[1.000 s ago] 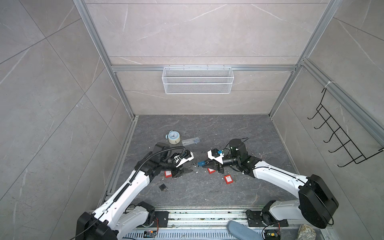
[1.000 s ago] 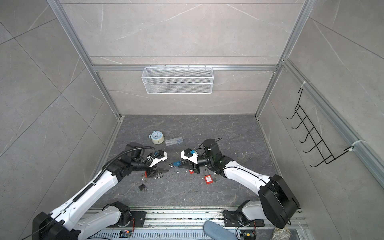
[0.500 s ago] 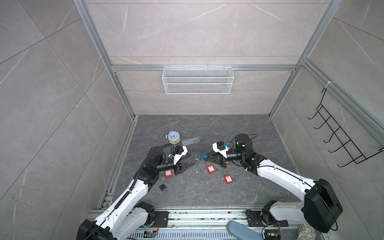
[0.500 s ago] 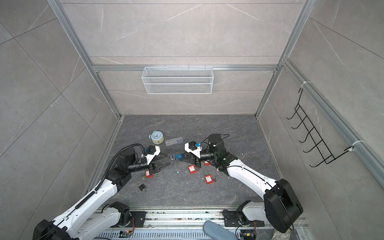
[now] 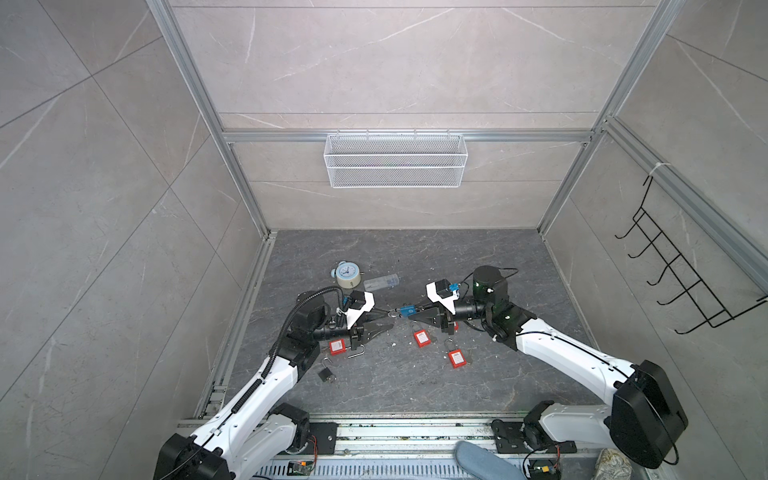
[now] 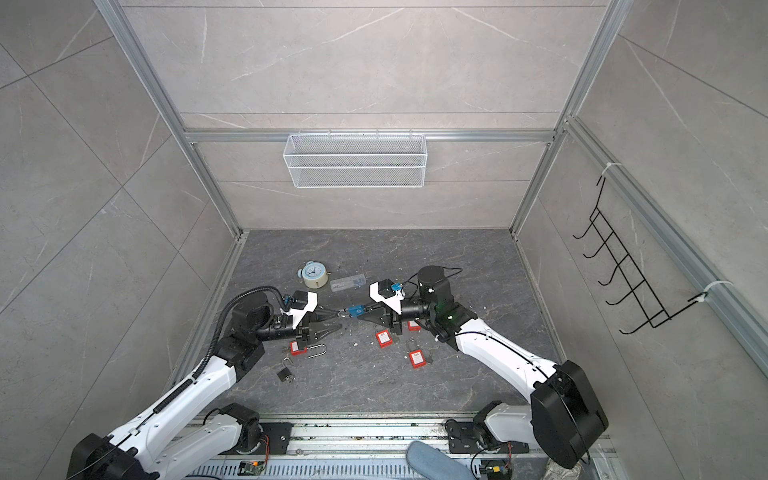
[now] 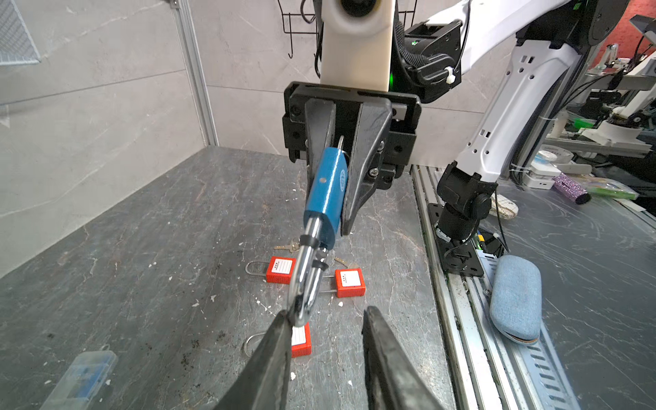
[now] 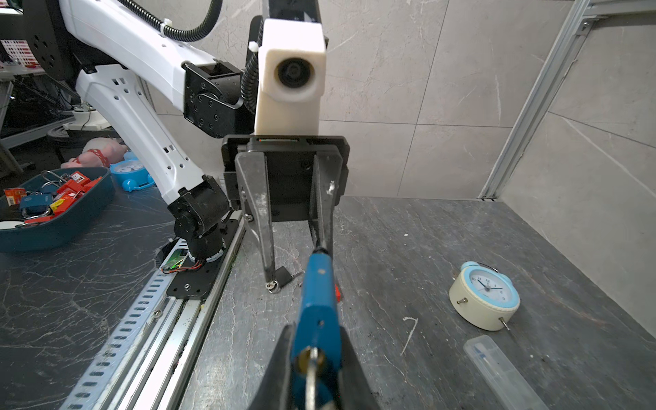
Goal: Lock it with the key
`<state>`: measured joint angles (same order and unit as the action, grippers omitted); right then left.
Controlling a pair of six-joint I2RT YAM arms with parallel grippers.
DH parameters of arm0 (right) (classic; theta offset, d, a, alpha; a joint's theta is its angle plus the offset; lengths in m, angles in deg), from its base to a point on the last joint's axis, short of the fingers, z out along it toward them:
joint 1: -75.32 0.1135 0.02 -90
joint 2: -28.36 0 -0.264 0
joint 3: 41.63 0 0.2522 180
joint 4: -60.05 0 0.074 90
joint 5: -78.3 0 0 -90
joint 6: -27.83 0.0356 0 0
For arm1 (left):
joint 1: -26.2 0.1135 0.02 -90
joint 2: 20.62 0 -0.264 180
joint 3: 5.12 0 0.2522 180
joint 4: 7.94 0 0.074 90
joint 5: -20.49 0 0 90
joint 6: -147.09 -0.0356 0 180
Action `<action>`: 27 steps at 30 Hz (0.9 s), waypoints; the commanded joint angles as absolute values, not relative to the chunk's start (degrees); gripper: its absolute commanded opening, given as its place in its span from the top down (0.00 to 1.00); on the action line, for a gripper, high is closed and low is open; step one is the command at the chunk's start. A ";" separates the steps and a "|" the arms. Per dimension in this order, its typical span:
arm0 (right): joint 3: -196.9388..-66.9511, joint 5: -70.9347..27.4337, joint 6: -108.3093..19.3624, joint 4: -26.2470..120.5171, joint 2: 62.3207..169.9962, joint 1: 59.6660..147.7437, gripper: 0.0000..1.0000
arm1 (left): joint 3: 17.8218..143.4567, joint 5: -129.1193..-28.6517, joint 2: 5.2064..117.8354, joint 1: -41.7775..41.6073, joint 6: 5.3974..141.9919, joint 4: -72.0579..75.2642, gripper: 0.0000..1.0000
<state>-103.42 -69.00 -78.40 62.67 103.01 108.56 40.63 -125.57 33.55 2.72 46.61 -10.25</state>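
My right gripper (image 8: 316,328) is shut on the body of a blue padlock (image 8: 317,305) and holds it level above the floor. A key (image 8: 312,376) sits in the keyhole at the padlock's base, between my right fingers. The silver shackle (image 7: 305,284) points at my left gripper (image 7: 326,314), which is open. The shackle's bow rests against one left fingertip (image 7: 282,319), and the other finger stands apart from it. In both top views the blue padlock (image 5: 409,311) (image 6: 356,311) bridges the gap between left gripper (image 5: 384,321) and right gripper (image 5: 419,311).
On the floor below lie red padlocks (image 5: 421,338) (image 5: 456,358) (image 5: 337,346), a small black padlock (image 5: 326,374) and loose keys (image 7: 291,246). An alarm clock (image 5: 347,274) and a clear plastic case (image 5: 382,282) sit further back. A wire basket (image 5: 395,160) hangs on the back wall.
My right gripper has lifted the blue padlock a little higher. My left arm has shifted its pose, its jaws have narrowed, and the shackle now touches one finger.
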 commanded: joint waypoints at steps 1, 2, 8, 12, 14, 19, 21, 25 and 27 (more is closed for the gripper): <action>-105.93 -70.98 -77.21 63.67 101.18 108.37 0.96 | 40.82 -127.56 33.01 2.83 46.61 -13.72 0.68; -106.00 -70.95 -77.12 63.60 101.14 108.41 0.96 | 40.81 -127.55 33.20 2.83 46.75 -14.18 0.69; -106.28 -71.37 -76.79 63.43 101.04 108.40 0.96 | 40.57 -128.06 33.62 2.83 47.16 -15.68 0.73; -106.28 -71.86 -76.59 63.42 101.19 108.37 0.96 | 40.54 -128.06 33.90 2.77 48.03 -17.86 0.74; -106.29 -72.11 -76.37 63.50 101.39 108.37 0.96 | 40.78 -128.29 34.29 2.80 48.08 -18.21 0.75; -106.15 -72.15 -76.11 63.88 101.21 108.45 0.96 | 41.54 -129.23 35.63 2.74 48.30 -18.64 0.76; -106.28 -72.44 -75.84 63.95 101.19 108.46 0.96 | 41.68 -129.61 36.29 2.74 48.37 -18.78 0.77; -106.13 -72.69 -75.86 63.77 101.34 108.54 0.96 | 41.91 -130.06 36.91 2.56 49.03 -20.13 0.86; -106.02 -72.68 -75.91 63.71 101.48 108.54 0.96 | 42.01 -130.05 37.03 2.49 49.33 -20.76 0.86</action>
<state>-104.14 -71.12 -76.87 62.64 102.79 108.56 40.56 -127.91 37.11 2.68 48.38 -16.59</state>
